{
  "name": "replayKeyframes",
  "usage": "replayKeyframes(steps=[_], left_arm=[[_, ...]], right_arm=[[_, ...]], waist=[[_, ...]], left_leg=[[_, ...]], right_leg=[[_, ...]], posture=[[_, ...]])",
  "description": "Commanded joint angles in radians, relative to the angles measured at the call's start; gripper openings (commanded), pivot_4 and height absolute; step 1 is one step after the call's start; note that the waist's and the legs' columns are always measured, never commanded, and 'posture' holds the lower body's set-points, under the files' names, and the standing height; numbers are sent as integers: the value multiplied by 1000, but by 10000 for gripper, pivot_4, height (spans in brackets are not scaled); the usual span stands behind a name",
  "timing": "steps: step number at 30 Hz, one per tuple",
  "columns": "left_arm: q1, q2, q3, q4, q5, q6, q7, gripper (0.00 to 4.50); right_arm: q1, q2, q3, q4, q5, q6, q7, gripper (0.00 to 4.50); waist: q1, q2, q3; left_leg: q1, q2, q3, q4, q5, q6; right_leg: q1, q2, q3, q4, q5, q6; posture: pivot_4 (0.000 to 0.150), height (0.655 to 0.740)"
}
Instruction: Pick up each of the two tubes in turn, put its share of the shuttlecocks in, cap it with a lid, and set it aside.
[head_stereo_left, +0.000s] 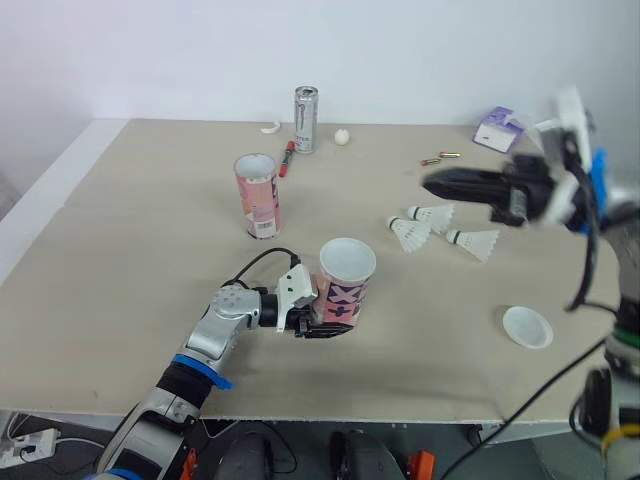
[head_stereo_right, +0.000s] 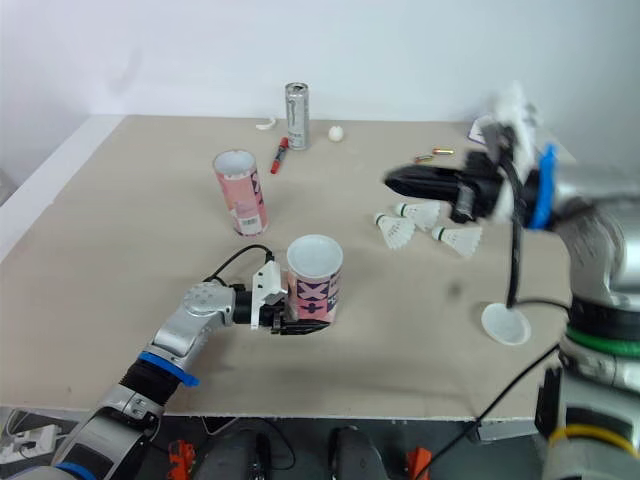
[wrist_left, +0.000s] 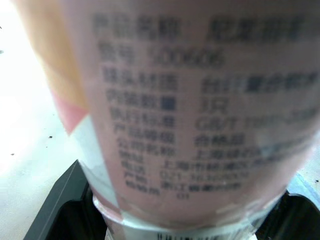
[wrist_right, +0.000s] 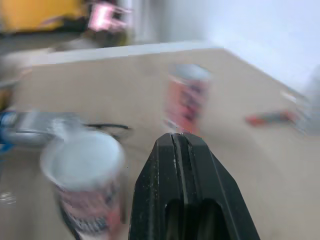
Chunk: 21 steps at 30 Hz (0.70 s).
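Two pink-and-white tubes stand upright on the counter (head_stereo_left: 120, 260), the far one open, the near one capped with a white lid. The near tube (head_stereo_left: 345, 283) carries a dark cross pattern. In the left wrist view I can see rows of small print on its pink label, above a white band at the base. My left claw (head_stereo_left: 326, 320) is clamped on this tube low down, with a black finger on either side. The far tube (head_stereo_left: 257, 195) stands apart from it, further back. Three shuttlecocks (head_stereo_left: 410, 233) lie clustered to the right, and one white lid (head_stereo_left: 527, 327) lies nearer the front edge. My right claw (head_stereo_left: 436, 185) hangs in the air by the shuttlecocks, fingers pressed together, holding nothing.
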Motion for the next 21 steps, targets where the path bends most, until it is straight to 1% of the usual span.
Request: replayKeyframes(steps=[1, 2, 3, 4, 5, 6, 7, 9, 13, 18, 21], left_arm=[[6, 27, 15, 38, 15, 3, 4, 30284], [4, 28, 15, 37, 13, 1, 0, 30284], [2, 29, 17, 36, 7, -1, -8, 34242], [0, 30, 18, 35, 3, -2, -12, 38420], [-2, 31, 19, 35, 1, -9, -18, 42249], [-5, 34, 20, 35, -1, -15, -26, 44801], [-7, 37, 20, 34, -1, -19, -31, 45000], [-10, 40, 21, 34, -3, -26, -38, 45000], [-12, 44, 31, 20, -14, -34, -48, 45000], [2, 53, 48, -12, -39, -63, -77, 45000], [18, 79, 59, -42, -55, -89, -113, 45000]], right_arm=[[155, 3, -68, -73, 3, -123, -11, 7409], [199, 2, -69, -78, -2, -156, -7, 10015], [251, 6, -64, -77, -18, -209, -4, 15349], [286, 10, -59, -74, -26, -248, -4, 19726], [325, 18, -51, -73, -34, -290, -1, 26136], [366, 31, -36, -81, -42, -336, 4, 29741], [397, 44, -21, -89, -45, -369, 7, 35293], [435, 64, 8, -97, -45, -417, 7, 44493], [483, 107, 95, -99, -51, -487, 18, 44493], [477, 134, 183, -47, -79, -572, 26, 44493], [476, 143, 243, -2, -122, -652, 49, 44493]], waist=[[-4, 5, 1], [-4, 6, 1], [-4, 6, 2], [-3, 6, 2], [-4, 6, 2], [-3, 6, 2], [-3, 6, 3], [-4, 5, 3], [-4, 5, 4], [-3, 3, 5], [-2, 2, 5]], left_leg=[[0, 0, 2, 0, 0, 0], [1, 0, 2, -1, 0, 0], [1, 0, 2, -1, 0, 0], [1, 0, 2, -1, 0, 0], [1, 0, 1, -1, 0, 0], [1, 0, 0, -1, 0, 0], [1, 0, -1, -1, 0, 0], [1, 0, -2, -1, 0, 0], [1, 0, -2, -3, 0, 0], [1, 0, -2, -4, 0, 0], [1, 0, -3, -4, -1, -2]], right_leg=[[-1, 1, 2, 0, 1, 1], [-1, 1, 3, 0, 1, 1], [-1, 2, 3, 0, 1, 2], [-1, 3, 3, 0, 1, 2], [-1, 4, 4, 0, 1, 2], [-1, 5, 4, 0, 1, 2], [-1, 5, 4, 0, 1, 2], [-1, 8, 5, 0, 1, 2], [-1, 10, 7, 0, 0, 1], [-2, 11, 7, -1, -1, 1], [-2, 11, 7, -1, -1, 2]], posture=[[1500, 7400], [1500, 7400], [1500, 7400], [1500, 7400], [1500, 7400], [1500, 7400], [1500, 7400], [1500, 7400], [1500, 7400], [1500, 7400], [1500, 7400]])
